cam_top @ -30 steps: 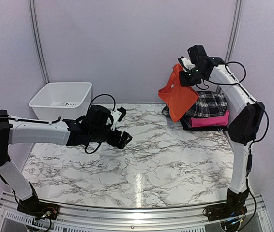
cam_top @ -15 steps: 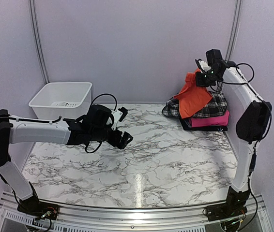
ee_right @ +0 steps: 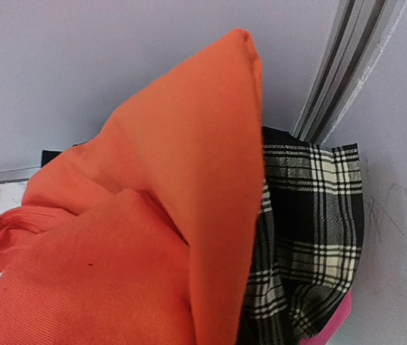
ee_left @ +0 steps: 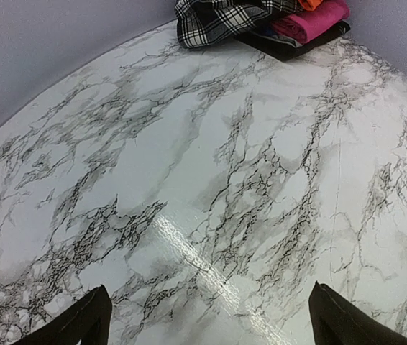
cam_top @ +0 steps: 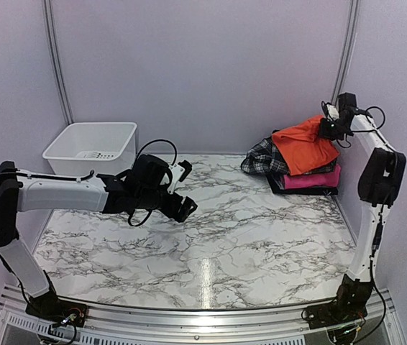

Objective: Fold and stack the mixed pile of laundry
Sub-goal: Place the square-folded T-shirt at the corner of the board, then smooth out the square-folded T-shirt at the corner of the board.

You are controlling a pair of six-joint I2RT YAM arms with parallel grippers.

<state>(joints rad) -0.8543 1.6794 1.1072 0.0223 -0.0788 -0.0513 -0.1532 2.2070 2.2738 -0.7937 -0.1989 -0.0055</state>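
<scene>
The bright orange t-shirt (cam_top: 303, 146) lies loosely draped on top of the black-and-white plaid shirt (cam_top: 262, 158) at the back right of the table. My right gripper (cam_top: 331, 128) is shut on the orange t-shirt's far right edge, close to the wall. In the right wrist view the orange t-shirt (ee_right: 153, 215) covers my fingers, with the plaid shirt (ee_right: 311, 230) beside and under it. My left gripper (cam_top: 183, 208) hovers open over the left middle of the table. Its fingertips (ee_left: 85, 320) show nothing but bare marble between them, and the plaid shirt (ee_left: 211, 18) is far ahead.
A folded pink garment (cam_top: 313, 177) lies under the plaid shirt, on a black cloth (cam_top: 300, 190). A white plastic bin (cam_top: 92, 147) stands at the back left. The wall and a metal corner post (ee_right: 347, 65) are right behind the stack.
My right gripper has swung right and down with the orange t-shirt, which hung in front of the stack and now rests on the plaid shirt. The left arm has barely moved.
</scene>
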